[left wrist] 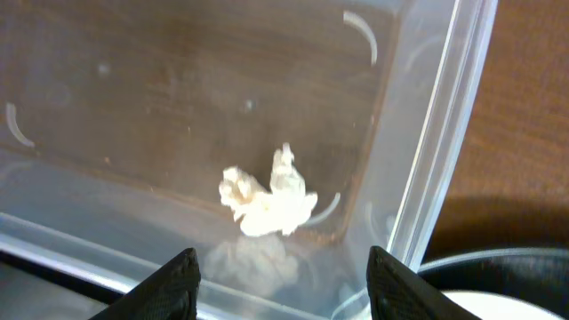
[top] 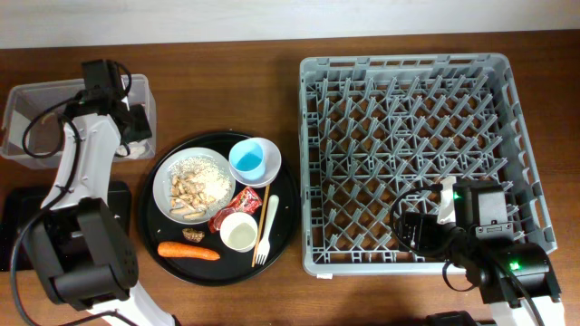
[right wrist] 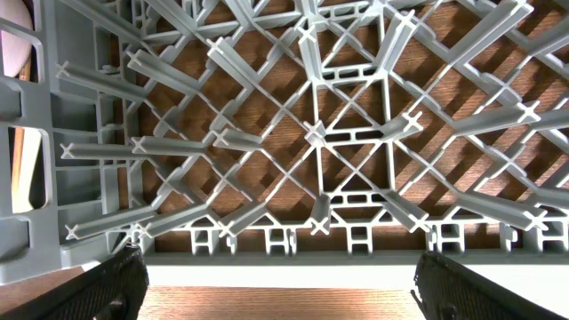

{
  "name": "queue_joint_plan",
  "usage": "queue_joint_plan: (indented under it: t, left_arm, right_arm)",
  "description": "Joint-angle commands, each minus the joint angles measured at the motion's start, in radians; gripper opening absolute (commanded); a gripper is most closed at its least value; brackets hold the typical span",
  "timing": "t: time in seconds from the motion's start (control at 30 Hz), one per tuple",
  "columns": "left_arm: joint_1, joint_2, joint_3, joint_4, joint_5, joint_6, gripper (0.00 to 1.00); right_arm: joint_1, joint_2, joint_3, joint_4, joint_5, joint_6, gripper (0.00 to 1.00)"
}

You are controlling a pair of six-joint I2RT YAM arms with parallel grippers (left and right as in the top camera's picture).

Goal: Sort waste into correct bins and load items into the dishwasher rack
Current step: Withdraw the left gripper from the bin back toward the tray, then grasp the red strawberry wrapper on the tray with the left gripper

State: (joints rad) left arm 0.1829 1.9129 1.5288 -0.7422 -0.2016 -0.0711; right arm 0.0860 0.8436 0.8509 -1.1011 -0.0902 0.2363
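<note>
Clear plastic tub (top: 27,100) at the left holds the white scrap (left wrist: 267,203) in one corner, and the left gripper (left wrist: 284,280) hangs above it with jaws apart. Right of the tub, the round tray (top: 286,204) carries the plate (top: 166,170) of food scraps (top: 190,192), blue cup (top: 252,161), white cup (top: 239,232), wrapper (top: 237,205), morsel (top: 193,234), carrot (top: 188,252), chopsticks (top: 260,226) and fork (top: 269,231). Farthest right, the right gripper (right wrist: 298,289) hangs over the near edge of the rack (top: 408,68), jaws wide apart.

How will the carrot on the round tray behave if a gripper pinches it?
The carrot looks straight and solid, so it is probably stiff, not floppy. Its rounded, tapered shape suggests it may roll or slip when pinched. It lies flat on the black tray, so tipping seems unlikely.
</note>
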Motion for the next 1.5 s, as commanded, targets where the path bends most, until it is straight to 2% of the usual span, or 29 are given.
queue_joint_plan:
  t: [0.0, 0.2, 0.3, 0.4, 0.47, 0.53, 0.63, 0.8, 0.9, 1.07, 1.3, 1.47]
  left_arm:
    - [0.003, 0.027, 0.003, -0.055, 0.013, 0.005, 0.60]
    - [0.003, 0.053, 0.003, -0.131, 0.013, 0.005, 0.59]
    - [0.003, 0.052, 0.003, -0.186, 0.013, 0.005, 0.53]
    - [0.003, 0.052, 0.004, -0.217, 0.013, 0.005, 0.52]
    - [0.003, 0.049, 0.007, -0.216, 0.013, 0.005, 0.53]
    - [0.003, 0.048, 0.027, -0.219, 0.013, 0.005, 0.60]
    - [0.003, 0.045, 0.093, -0.243, 0.014, 0.005, 0.65]
    - [0.000, 0.043, 0.219, -0.327, 0.020, 0.005, 0.70]
    - [-0.011, 0.041, 0.247, -0.360, 0.084, 0.005, 0.72]
    - [-0.075, 0.036, 0.248, -0.461, 0.228, 0.005, 0.73]
    - [-0.211, 0.035, 0.247, -0.698, 0.237, 0.005, 0.73]
    - [-0.296, 0.006, 0.229, -0.806, 0.236, 0.005, 0.72]
  right_arm:
    - [0.005, 0.001, 0.021, -0.003, 0.016, 0.005, 0.99]
    - [0.005, 0.001, 0.021, -0.003, 0.016, 0.005, 0.99]
    - [0.005, 0.001, 0.021, -0.003, 0.016, 0.005, 0.99]
    - [0.005, 0.001, 0.021, -0.003, 0.016, 0.005, 0.99]
    - [0.005, 0.001, 0.021, -0.003, 0.016, 0.005, 0.99]
    - [0.005, 0.001, 0.021, -0.003, 0.016, 0.005, 0.99]
    - [0.005, 0.001, 0.021, -0.003, 0.016, 0.005, 0.99]
    - [0.005, 0.001, 0.021, -0.003, 0.016, 0.005, 0.99]
    - [0.005, 0.001, 0.021, -0.003, 0.016, 0.005, 0.99]
    - [0.005, 0.001, 0.021, -0.003, 0.016, 0.005, 0.99]
    - [0.005, 0.001, 0.021, -0.003, 0.016, 0.005, 0.99]
    - [0.005, 0.001, 0.021, -0.003, 0.016, 0.005, 0.99]
